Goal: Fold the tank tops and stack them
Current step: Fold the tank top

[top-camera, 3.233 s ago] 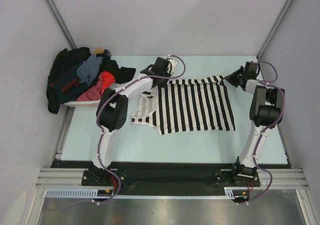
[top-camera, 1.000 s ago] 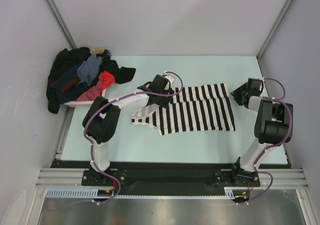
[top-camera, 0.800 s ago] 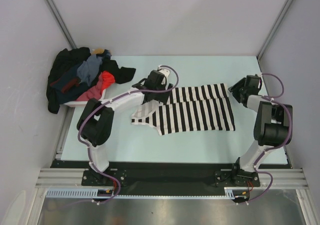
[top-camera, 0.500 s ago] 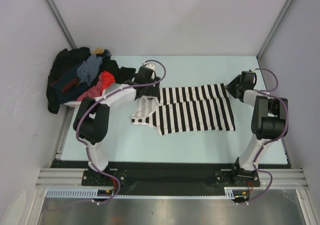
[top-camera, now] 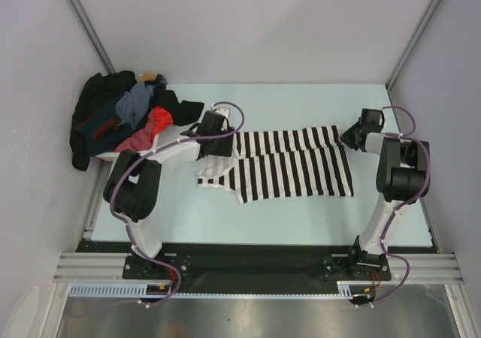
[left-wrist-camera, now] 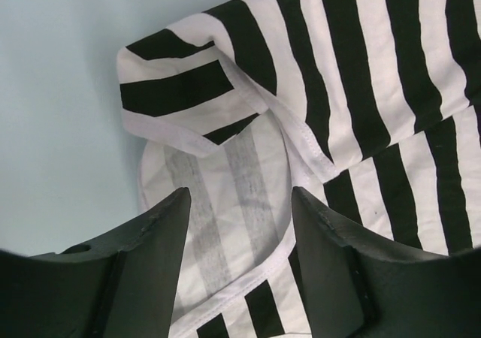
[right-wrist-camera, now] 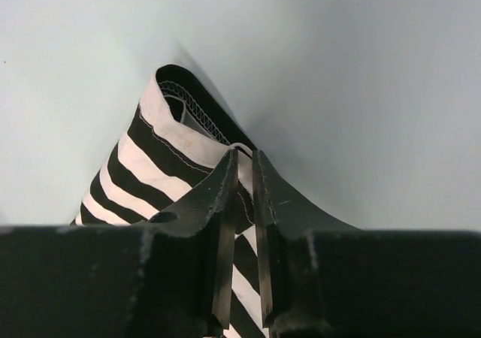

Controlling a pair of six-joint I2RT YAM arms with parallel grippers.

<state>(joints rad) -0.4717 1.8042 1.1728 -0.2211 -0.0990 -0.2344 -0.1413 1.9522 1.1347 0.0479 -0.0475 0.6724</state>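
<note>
The black-and-white striped tank top (top-camera: 293, 169) lies spread on the table, its far edge folded over itself. My left gripper (top-camera: 219, 144) hovers over its strap end, on the left. In the left wrist view the left gripper (left-wrist-camera: 240, 210) is open, with the white neckline and a folded strap (left-wrist-camera: 188, 90) between and beyond the fingers, nothing gripped. My right gripper (top-camera: 352, 137) is at the top's far right corner. In the right wrist view the right gripper (right-wrist-camera: 244, 176) is shut on the hem corner (right-wrist-camera: 180, 124). Dark navy cloth with red trim (top-camera: 101, 124) lies in the clothes heap.
A white basket (top-camera: 124, 155) stands at the far left of the table, heaped with dark, grey-blue and red clothes (top-camera: 139, 109) that spill over its rim. Grey walls close in on the left, right and back.
The top's far edge has been folded over. My left gripper has moved left to the strap end. My right gripper has stayed shut at the far right corner.
</note>
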